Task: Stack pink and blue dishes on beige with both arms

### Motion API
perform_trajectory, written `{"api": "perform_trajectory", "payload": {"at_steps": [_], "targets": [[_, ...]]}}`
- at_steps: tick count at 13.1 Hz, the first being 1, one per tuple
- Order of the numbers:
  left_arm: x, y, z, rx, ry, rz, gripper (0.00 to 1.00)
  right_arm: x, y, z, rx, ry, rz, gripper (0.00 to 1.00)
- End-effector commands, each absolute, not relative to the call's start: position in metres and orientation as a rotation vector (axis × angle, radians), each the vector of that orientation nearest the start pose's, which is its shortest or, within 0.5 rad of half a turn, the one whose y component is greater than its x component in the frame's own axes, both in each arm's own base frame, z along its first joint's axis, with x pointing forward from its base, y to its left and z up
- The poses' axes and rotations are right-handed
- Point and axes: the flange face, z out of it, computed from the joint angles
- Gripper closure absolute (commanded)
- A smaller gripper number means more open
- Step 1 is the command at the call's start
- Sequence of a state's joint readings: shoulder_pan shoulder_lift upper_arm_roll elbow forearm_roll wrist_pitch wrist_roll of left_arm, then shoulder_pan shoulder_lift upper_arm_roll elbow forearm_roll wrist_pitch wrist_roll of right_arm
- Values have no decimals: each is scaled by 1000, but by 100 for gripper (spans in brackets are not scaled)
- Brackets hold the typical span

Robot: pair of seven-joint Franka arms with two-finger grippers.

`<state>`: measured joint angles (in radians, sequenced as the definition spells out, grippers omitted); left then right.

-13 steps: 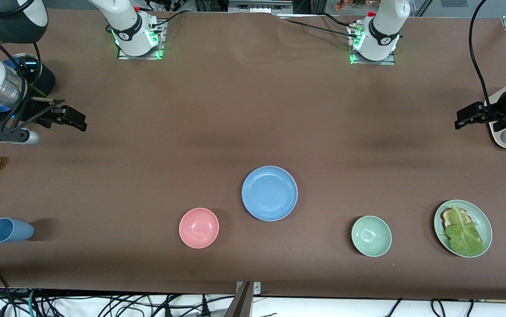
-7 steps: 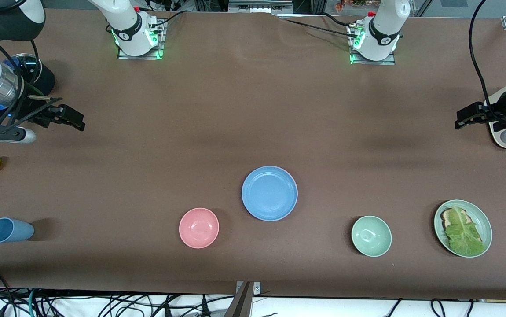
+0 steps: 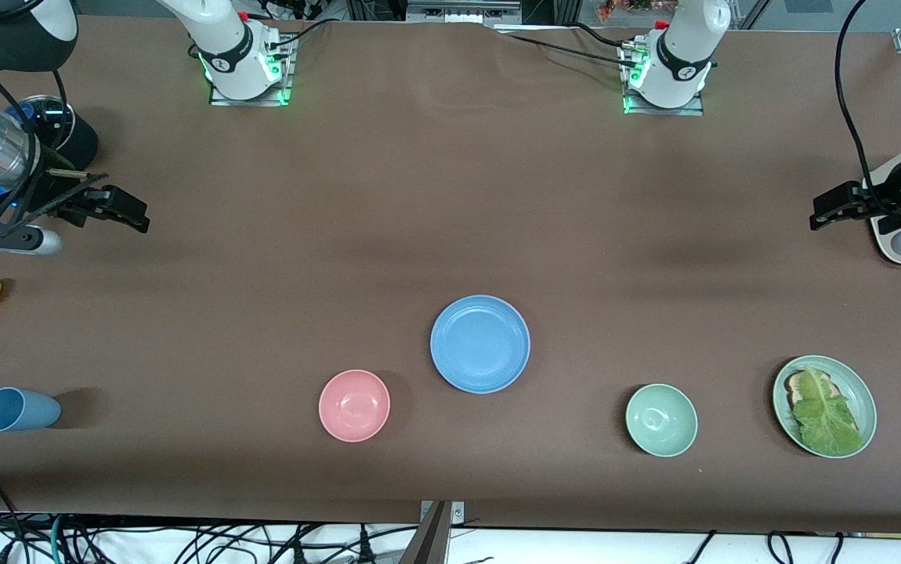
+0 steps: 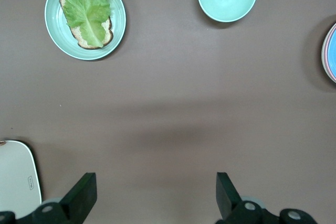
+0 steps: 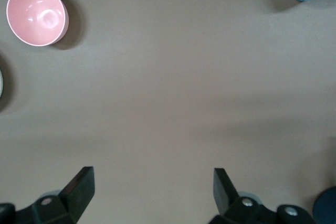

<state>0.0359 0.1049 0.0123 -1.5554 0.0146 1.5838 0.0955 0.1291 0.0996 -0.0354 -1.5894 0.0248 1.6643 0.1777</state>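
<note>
Two grippers hover spread and empty: right gripper point(image 3: 125, 210) and left gripper point(image 3: 830, 210) over opposite bench ends. Blue plate point(image 3: 480, 344) lies mid-bench, stacked on a pink-edged one, between pink bowl point(image 3: 354, 405) and green bowl point(image 3: 661, 420).

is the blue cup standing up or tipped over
Standing up. In the front view the blue cup stands upright on the table, its open mouth facing up; nothing is visible inside it.
</note>
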Motion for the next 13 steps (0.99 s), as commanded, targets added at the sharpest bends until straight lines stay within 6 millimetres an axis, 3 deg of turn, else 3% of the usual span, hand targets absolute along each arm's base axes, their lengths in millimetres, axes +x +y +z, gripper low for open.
{"api": "perform_trajectory", "payload": {"at_steps": [1, 3, 13], "targets": [[581, 28, 576, -3147, 82, 113, 0, 583, 56, 576, -3124, 25, 51, 0], [581, 28, 576, -3147, 84, 113, 0, 576, 62, 571, -3131, -13, 138, 0], [581, 28, 575, -3147, 82, 115, 0, 579, 60, 569, -3132, -15, 136, 0]]}}
